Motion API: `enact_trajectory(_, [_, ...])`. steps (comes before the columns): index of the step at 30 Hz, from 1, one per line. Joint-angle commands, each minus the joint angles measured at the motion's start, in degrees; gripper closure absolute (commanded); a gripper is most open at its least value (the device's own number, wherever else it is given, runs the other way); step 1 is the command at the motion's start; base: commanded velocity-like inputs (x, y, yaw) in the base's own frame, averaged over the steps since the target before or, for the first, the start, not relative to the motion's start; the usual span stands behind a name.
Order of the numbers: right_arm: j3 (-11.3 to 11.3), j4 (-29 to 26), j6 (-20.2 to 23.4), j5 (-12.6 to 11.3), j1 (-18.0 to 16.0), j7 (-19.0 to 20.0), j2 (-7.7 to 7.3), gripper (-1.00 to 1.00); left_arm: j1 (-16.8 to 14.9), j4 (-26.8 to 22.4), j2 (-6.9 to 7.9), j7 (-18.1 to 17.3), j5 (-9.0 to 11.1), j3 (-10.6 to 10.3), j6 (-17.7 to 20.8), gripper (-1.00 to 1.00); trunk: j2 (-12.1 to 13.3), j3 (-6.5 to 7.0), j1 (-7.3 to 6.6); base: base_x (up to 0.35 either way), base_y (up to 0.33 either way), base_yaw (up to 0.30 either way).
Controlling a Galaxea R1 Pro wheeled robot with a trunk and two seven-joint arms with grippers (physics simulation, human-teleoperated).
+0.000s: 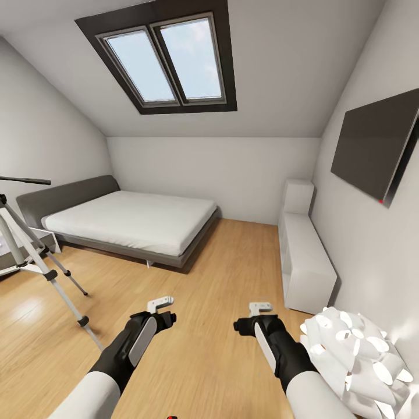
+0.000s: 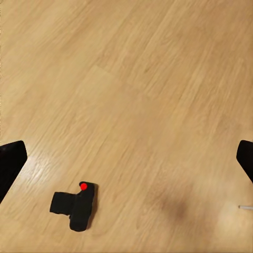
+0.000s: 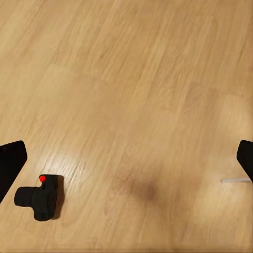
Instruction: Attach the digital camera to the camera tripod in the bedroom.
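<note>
Bedroom, attic type: skylight (image 1: 169,58) overhead, low bed (image 1: 131,224) against the far wall, light wood floor (image 1: 209,349) under me. Camera tripod (image 1: 35,262) stands at the left edge of my head view, silver legs splayed on the floor beside the bed's near corner, long black handle sticking out level from the head.

Digital camera (image 2: 76,204) lies on the bare floor, well below both arms. Left wrist view shows it lens sideways, red button up; right wrist view shows the same body (image 3: 41,196) from the other arm. In the head view only a red speck at the bottom edge, between the two forearms, so I judge it sits almost under the trunk.

Left gripper (image 1: 158,309) and right gripper (image 1: 261,311) are both held forward, nothing in either. Each wrist view shows its dark fingertips at opposite edges, so both are spread wide. Camera is off to one fingertip's side in both views, not centred.

Handling, my guess: small rigid body, light, hard smooth shell that could slip. I would pinch across the flat body sides, not the protruding lens, and keep the underside free for the tripod head. Needs a deep reach down first.
</note>
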Motion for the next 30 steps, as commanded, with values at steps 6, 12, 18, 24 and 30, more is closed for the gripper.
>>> enact_trajectory(6, [0.0, 0.1, 0.3, 0.2, 0.0, -0.1, 0.03, -1.0, 0.0, -0.2, 0.05, 0.7, 0.6, -0.2, 0.2, -1.0, -1.6, -0.78, 0.88, 0.0, 0.0, 0.0])
enact_trajectory(12, [0.0, 0.1, 0.3, 0.2, 0.0, -0.1, 0.03, -1.0, 0.0, -0.5, 0.1, 0.7, 0.7, -0.1, 0.2, -1.0, -4.0, -1.86, 2.2, 0.0, 0.0, 0.0])
enact_trajectory(18, [0.0, 0.1, 0.3, 0.1, 0.0, 0.0, 0.1, -1.0, 0.0, -0.7, 0.12, 0.7, 0.8, -0.1, 0.3, -1.0, -6.5, -2.94, 3.51, 0.0, 0.0, 0.0])
enact_trajectory(24, [0.0, 0.2, 0.2, 0.0, 0.0, 0.0, 0.32, -1.0, 0.0, -0.7, 0.27, 0.7, 0.8, 0.0, 0.3, -1.0, -8.9, -4.02, 4.83, 0.0, 0.0, 0.0])
enact_trajectory(30, [0.0, 0.2, 0.3, -0.4, 0.0, 0.0, 0.21, -1.0, 0.0, -0.8, 0.51, 0.6, 0.9, 0.0, 0.4, -1.0, -11.3, -5.09, 6.15, 0.0, 0.0, 0.0])
